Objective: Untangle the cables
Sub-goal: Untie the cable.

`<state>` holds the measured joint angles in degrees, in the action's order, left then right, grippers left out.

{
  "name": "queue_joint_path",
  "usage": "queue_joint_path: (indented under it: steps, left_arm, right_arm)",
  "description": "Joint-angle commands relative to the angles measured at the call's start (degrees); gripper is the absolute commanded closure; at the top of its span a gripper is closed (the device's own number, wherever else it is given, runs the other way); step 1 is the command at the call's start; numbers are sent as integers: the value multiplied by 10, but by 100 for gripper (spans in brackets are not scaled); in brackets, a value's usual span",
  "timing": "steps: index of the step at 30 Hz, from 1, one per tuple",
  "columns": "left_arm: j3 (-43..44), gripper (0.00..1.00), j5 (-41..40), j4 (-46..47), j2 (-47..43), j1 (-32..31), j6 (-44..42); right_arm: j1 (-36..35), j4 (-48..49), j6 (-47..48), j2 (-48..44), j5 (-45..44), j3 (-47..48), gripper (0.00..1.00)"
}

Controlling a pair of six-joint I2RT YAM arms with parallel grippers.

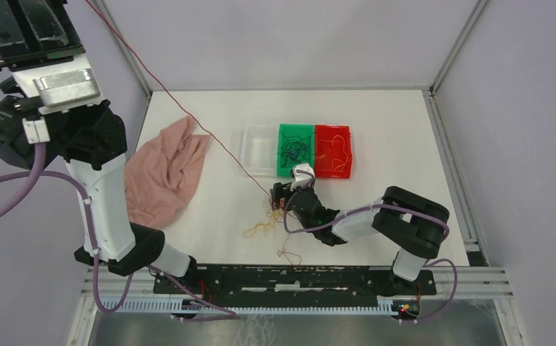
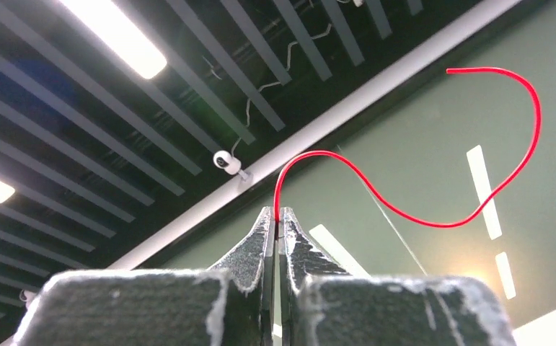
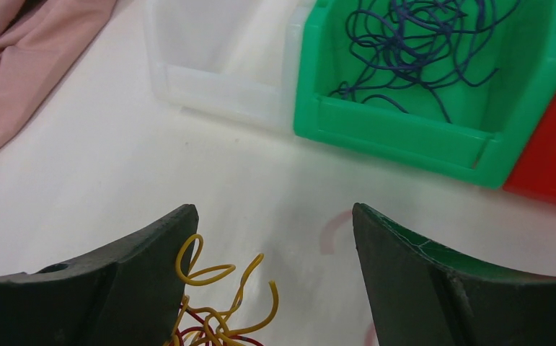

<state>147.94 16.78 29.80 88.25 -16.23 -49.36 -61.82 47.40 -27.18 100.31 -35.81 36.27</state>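
White table (image 1: pixel 376 115) between pale walls (image 1: pixel 282 36) bears cloth (image 1: pixel 166 169), bins (image 1: pixel 257 153), apparently tangled cables (image 1: pixel 259 230).

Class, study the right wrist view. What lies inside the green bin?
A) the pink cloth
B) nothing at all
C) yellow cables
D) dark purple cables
D: the green bin holds a loose tangle of dark purple cables, with no cloth or yellow strands among them.

- Bright, even light on the white tabletop (image 1: pixel 376 122); shadows faint.
- Left wrist view: ceiling light strips (image 2: pixel 112 36) flare white.
- Up close, right fingers (image 3: pixel 419 281) slightly soft.
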Motion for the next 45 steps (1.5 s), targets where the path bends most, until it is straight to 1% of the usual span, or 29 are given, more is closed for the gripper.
queue_joint_path:
  steps: [1, 2, 4, 5, 6, 9, 10, 12, 14, 17, 19, 20, 22, 23, 26, 27, 29, 31, 34, 35, 37, 40, 45]
  left_arm:
    - [-52, 97, -5, 47, -31, 1, -66]
    - [-32, 97, -10, 44, -21, 1, -64]
    - [18, 97, -21, 33, 7, 1, -56]
    - [23, 97, -29, 28, 9, 1, -39]
    - [10, 97, -37, 12, -1, 0, -23]
    - [-126, 97, -31, 8, -67, 1, 8]
    - [-169, 97, -25, 4, -90, 0, 27]
    - [-188, 97, -19, -36, -106, 0, 78]
    - [-198, 97, -18, -80, -114, 0, 128]
    - [-225, 97, 9, -167, -129, 0, 192]
    - [-272, 97, 50, -212, -152, 1, 215]
    - [-306, 97, 73, -220, -166, 1, 232]
    - [-366, 97, 121, -246, -197, 1, 252]
    - [-399, 97, 137, -253, -212, 1, 260]
    - [-489, 97, 147, -256, -252, 0, 253]
    - [-507, 97, 141, -256, -259, 1, 246]
    - [-526, 97, 134, -257, -268, 1, 229]
    - [-531, 97, 136, -258, -270, 0, 216]
    - [-524, 97, 134, -260, -269, 0, 212]
    - [-523, 97, 133, -261, -270, 1, 210]
    - [-523, 97, 135, -267, -273, 1, 205]
    - [-523, 97, 138, -273, -275, 0, 196]
    - [-509, 97, 133, -273, -269, 0, 194]
  right_arm:
    - [28, -16, -13, -64, -26, -27, 15]
    - [38, -29, -16, -79, -23, -31, 15]
    - [57, -92, -22, -111, -22, -28, 15]
    - [64, -113, -20, -130, -23, -26, 15]
    - [68, -119, -6, -150, -22, -29, 14]
    - [73, -129, 57, -210, -9, -38, 12]
    - [73, -128, 80, -229, 15, -41, 11]
    - [78, -117, 122, -264, 69, -49, 9]
    - [92, -151, 135, -301, 126, -37, 9]
    - [107, -183, 138, -330, 193, -22, 9]
    - [112, -205, 138, -327, 237, -8, 7]
    - [112, -218, 140, -316, 251, 6, 1]
    - [110, -273, 140, -288, 259, 38, 1]
    - [110, -263, 136, -281, 250, 38, 1]
    - [111, -146, 132, -284, 249, -14, 1]
    - [112, -123, 136, -286, 260, -24, 1]
    - [113, -91, 146, -287, 314, -31, 1]
    - [112, -80, 149, -283, 345, -22, 1]
    - [119, -91, 146, -277, 342, -7, 2]
    - [122, -89, 142, -278, 354, -6, 3]
    - [125, -70, 136, -275, 405, -6, 4]
    - [125, -70, 117, -252, 495, 16, 5]
    - [114, -58, 83, -177, 579, 55, 9]
